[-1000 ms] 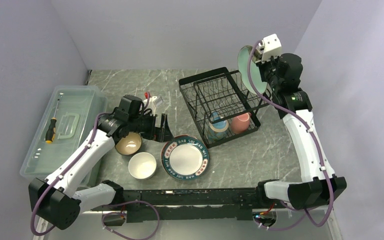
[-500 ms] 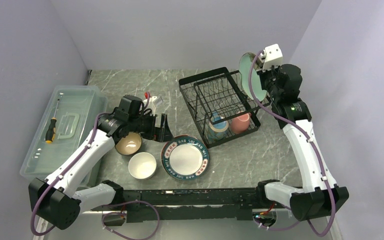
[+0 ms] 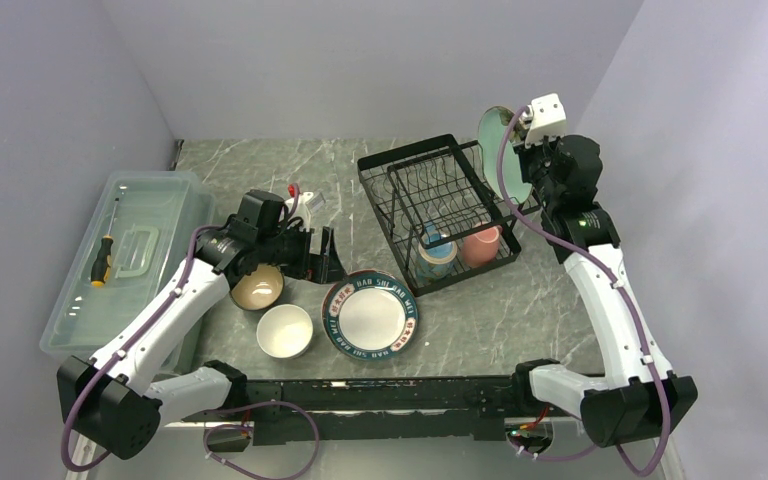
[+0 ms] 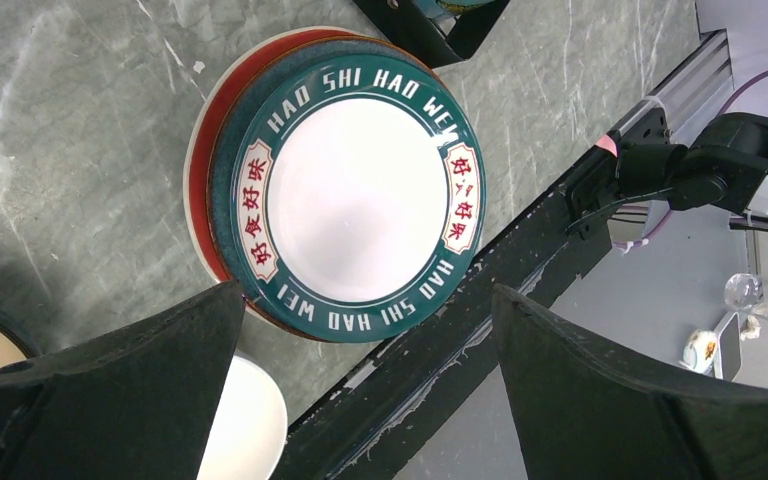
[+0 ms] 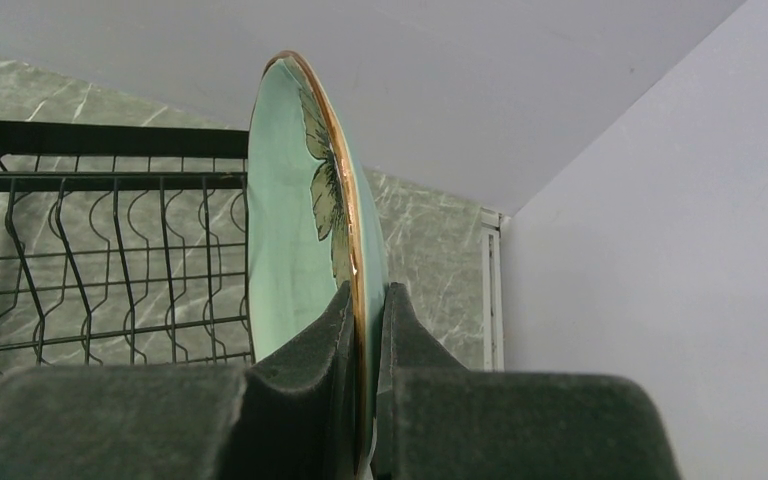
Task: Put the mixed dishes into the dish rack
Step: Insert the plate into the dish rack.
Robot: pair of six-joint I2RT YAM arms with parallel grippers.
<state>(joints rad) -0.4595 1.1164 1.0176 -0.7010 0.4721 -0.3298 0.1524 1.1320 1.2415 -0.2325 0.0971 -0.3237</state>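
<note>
Grey marble table (image 3: 550,300) carries black dish rack (image 3: 430,195), clear plastic box (image 3: 130,260), brown bowl (image 3: 257,288), white bowl (image 3: 285,331), plate stack (image 3: 371,316).

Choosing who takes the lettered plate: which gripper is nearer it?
Left. The left gripper hangs open beside the lettered plate; the right gripper holds the green plate beyond the dish rack.

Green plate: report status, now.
Right gripper shut on green plate, held on edge beside the rack, not yet slotted. Left gripper open over lettered plate. Rack slots free.
</note>
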